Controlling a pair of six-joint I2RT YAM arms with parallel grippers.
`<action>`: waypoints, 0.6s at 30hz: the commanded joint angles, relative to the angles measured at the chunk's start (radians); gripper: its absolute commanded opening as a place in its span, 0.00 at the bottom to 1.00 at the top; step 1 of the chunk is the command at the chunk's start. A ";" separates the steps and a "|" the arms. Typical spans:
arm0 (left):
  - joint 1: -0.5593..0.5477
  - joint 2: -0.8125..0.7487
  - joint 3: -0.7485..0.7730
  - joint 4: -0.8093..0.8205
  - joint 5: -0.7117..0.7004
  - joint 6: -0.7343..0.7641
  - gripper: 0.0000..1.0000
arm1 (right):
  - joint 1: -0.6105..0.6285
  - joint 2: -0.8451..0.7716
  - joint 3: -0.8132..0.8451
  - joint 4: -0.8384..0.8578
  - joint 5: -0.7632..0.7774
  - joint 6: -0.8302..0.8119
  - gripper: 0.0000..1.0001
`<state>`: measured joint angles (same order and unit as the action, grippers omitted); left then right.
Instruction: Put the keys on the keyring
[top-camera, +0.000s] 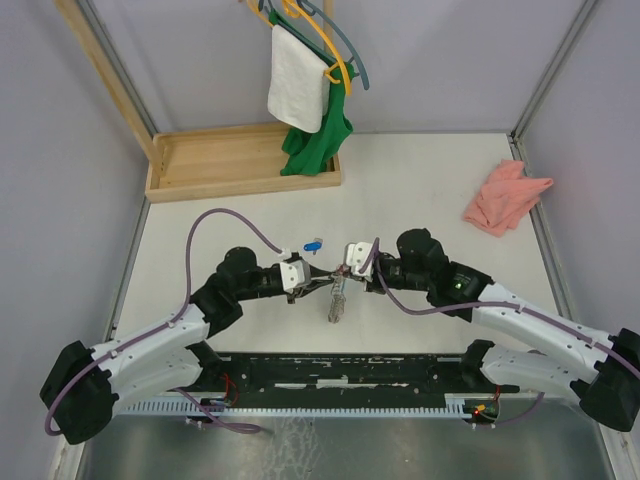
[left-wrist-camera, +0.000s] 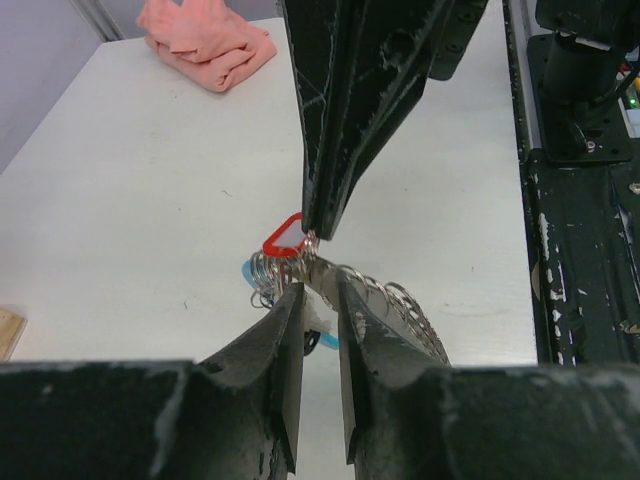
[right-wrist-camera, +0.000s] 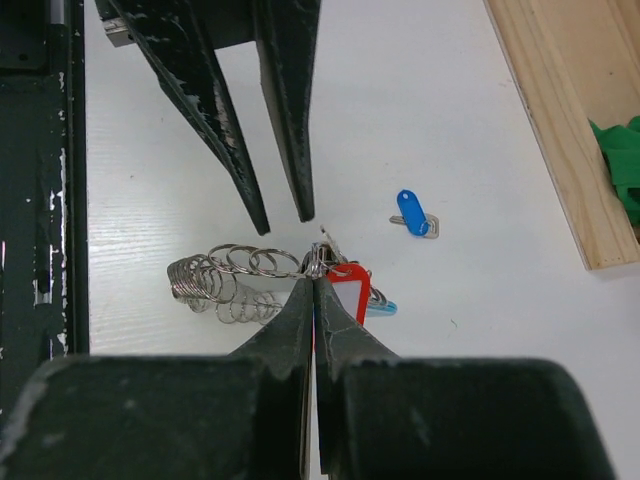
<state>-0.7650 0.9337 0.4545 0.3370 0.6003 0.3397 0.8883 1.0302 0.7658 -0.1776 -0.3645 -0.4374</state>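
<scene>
- Currently the right gripper is pinched shut on the keyring, a bunch of linked wire rings. The red key sits just beside its tips; whether that key is threaded on I cannot tell.
- Opposite, the left gripper has its fingers slightly apart around the rings, with no clamp visible.
- Risk: a single narrow pinch on thin wire could let the bunch twist or slip out.
- Risk: the blue key lies flat on the table, right of centre in the right wrist view and well apart from the rings. Being small and flat, it may skid when grabbed.
- Room: white tabletop and grey walls, with a pink cloth at upper right and a wooden tray at upper left.
</scene>
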 joint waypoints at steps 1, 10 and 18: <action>0.012 -0.038 -0.065 0.140 -0.033 -0.049 0.27 | -0.030 -0.070 -0.053 0.210 -0.050 0.055 0.01; 0.020 -0.019 -0.122 0.319 -0.029 -0.014 0.35 | -0.076 -0.104 -0.106 0.299 -0.121 0.109 0.01; 0.020 0.033 -0.099 0.336 -0.037 0.069 0.39 | -0.084 -0.110 -0.107 0.306 -0.146 0.122 0.01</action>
<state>-0.7479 0.9428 0.3355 0.6029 0.5762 0.3344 0.8101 0.9501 0.6468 0.0200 -0.4717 -0.3367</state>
